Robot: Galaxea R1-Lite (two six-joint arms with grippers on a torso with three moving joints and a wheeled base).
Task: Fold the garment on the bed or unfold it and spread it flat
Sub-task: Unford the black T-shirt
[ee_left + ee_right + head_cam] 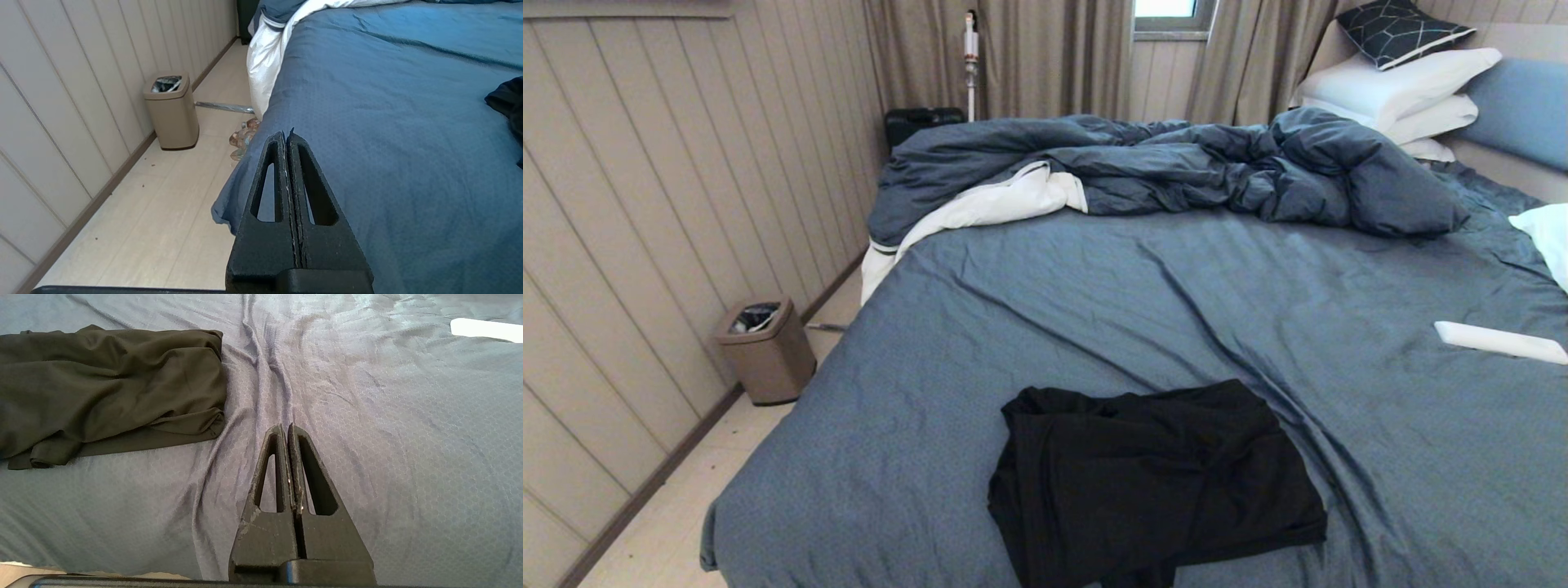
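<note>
- The right gripper (287, 426) has its two dark fingers pressed together, holding nothing, poised over the bed (408, 457) and its blue sheet.
- The garment (106, 388), black and loosely folded, lies at about ten o'clock from the fingertips, apart from them.
- A white flat object (486, 330) lies at about two o'clock, well apart.
- Sheet creases run toward twelve o'clock.

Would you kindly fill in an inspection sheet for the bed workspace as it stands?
Surface: bed, slate-blue sheet, creased.
Job's things: garment, black, loosely folded near the bed's front edge.
Clutter: duvet bunched at the far side; pillows; flat white object on the sheet.
Grippers: left gripper shut, over the bed's corner; right gripper shut, above bare sheet beside the garment.
Cables: nothing seen.
Surroundings: bin by the panelled wall; curtains.
</note>
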